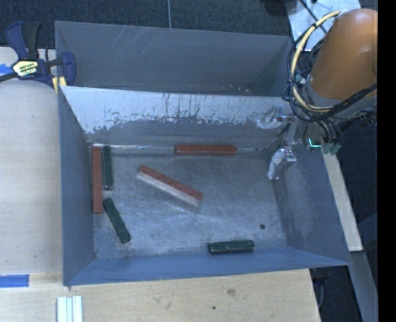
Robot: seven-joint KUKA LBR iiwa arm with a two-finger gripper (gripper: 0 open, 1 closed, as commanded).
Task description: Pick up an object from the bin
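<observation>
Hanging by the right wall of the bin, the claw is over bare floor with nothing visibly in it; how far open it is I cannot tell. Nearest, just to its left, a red-brown bar lies along the far wall; a dark green bar lies by the near wall. The wall-hugging bar looks awkward, so I'd favour the tilted red-and-pale block in the middle, closing across its narrow width.

One overhead camera, slightly oblique, whole grey bin within frame, arm at right.
</observation>
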